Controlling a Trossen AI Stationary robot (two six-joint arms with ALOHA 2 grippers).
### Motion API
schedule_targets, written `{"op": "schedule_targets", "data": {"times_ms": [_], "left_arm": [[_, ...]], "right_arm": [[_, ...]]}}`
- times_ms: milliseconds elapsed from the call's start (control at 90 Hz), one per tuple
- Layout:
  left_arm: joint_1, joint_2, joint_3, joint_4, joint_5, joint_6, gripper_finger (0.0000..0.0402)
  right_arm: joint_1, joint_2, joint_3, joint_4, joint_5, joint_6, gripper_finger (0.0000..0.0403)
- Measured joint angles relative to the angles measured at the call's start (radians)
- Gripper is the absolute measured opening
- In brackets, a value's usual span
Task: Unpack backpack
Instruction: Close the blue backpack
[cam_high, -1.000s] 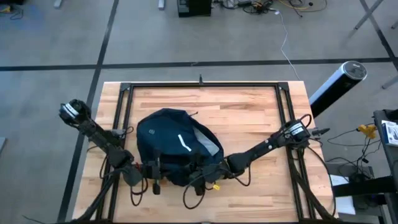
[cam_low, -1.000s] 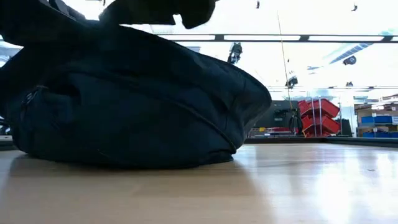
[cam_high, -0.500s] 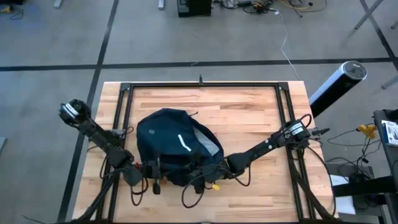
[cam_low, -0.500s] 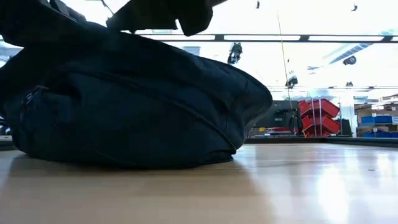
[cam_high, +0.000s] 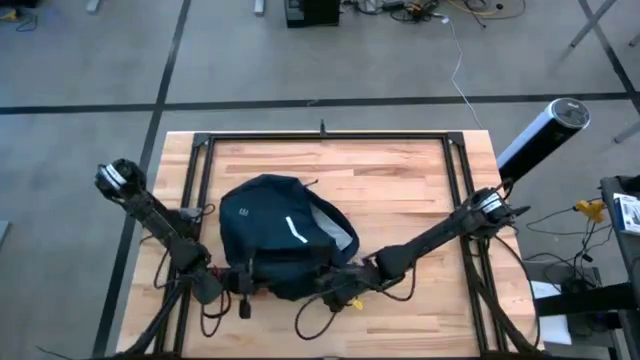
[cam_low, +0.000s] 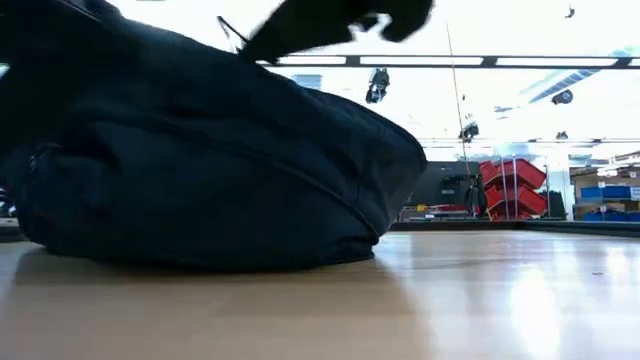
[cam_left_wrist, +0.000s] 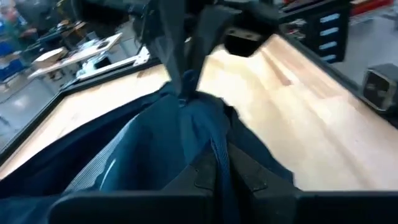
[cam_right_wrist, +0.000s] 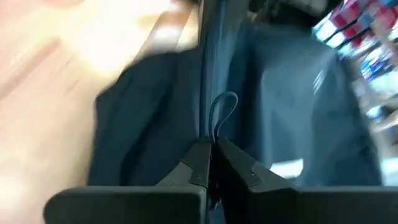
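The backpack is seen near the middle of the table, a little to the left. It looks soft and floppy. Its near edge is pinched by the closed left gripper, and the closed right gripper holds a zipper pull loop.

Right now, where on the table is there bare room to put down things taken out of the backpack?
Bare wood lies between the backpack and the far frame rail, and on the right half of the table. The near edge is crowded: the left pincer pinches the bag's fabric there and the right pincer holds a zipper pull loop, with cables beside them.
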Motion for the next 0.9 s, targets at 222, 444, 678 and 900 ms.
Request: {"op": "schedule_targets", "data": {"times_ms": [222, 444, 678, 900], "left_arm": [[-0.083, -0.068, 0.0, -0.165, 0.001, -0.083, 0.0], [-0.151, -0.217, -0.001, -0.443, -0.131, -0.213, 0.0], [-0.144, -0.393, 0.018, -0.452, -0.139, -0.146, 0.0039], [-0.146, -0.476, 0.109, -0.502, -0.105, 0.034, 0.0165]], "right_arm": [[0.035, -0.05, -0.004, -0.409, -0.009, 0.245, 0.0], [0.052, -0.065, -0.016, -0.485, 0.02, 0.359, 0.0], [0.051, -0.041, -0.02, -0.28, -0.082, 0.202, 0.0], [0.05, -0.041, -0.02, -0.225, -0.095, 0.171, 0.0]]}}
